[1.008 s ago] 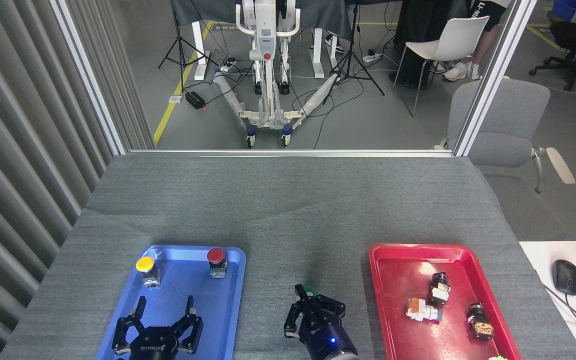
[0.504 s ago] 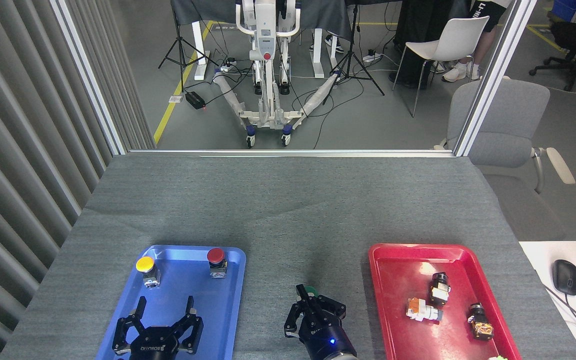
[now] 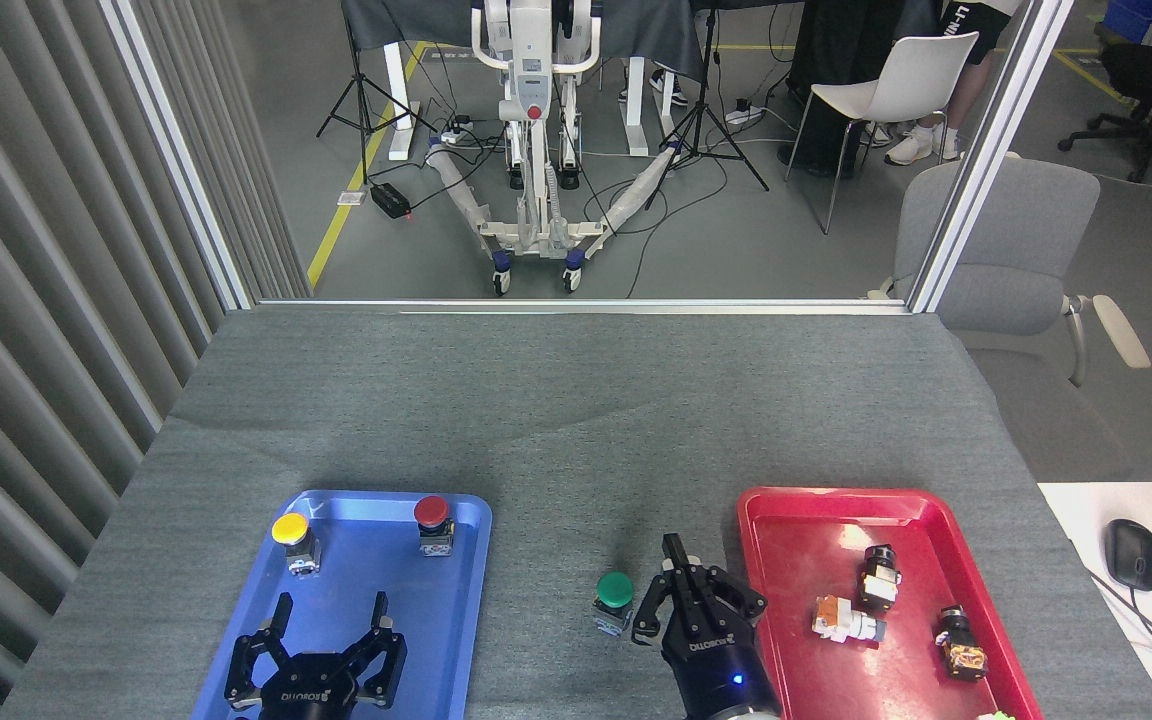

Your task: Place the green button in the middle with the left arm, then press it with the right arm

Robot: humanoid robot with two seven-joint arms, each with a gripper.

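The green button (image 3: pixel 615 594) stands upright on the bare grey cloth (image 3: pixel 556 450) between the two trays, its dark-green cap up and its small grey base showing below. My right gripper (image 3: pixel 681 590) is just to its right, fingers drawn together into a point, holding nothing and not touching the cap. My left gripper (image 3: pixel 328 625) hovers over the near part of the blue tray (image 3: pixel 471 560), fingers spread wide and empty.
On the blue tray's far end stand a yellow-capped button (image 3: pixel 293 540) and a red-capped button (image 3: pixel 433 522). The red tray (image 3: pixel 786 520) at the right holds several small parts. A black mouse (image 3: pixel 1133 553) lies on a white desk beyond the table's right edge.
My right gripper has shifted to the right, off the green button, whose cap and base now show in full. The left gripper has stayed still.
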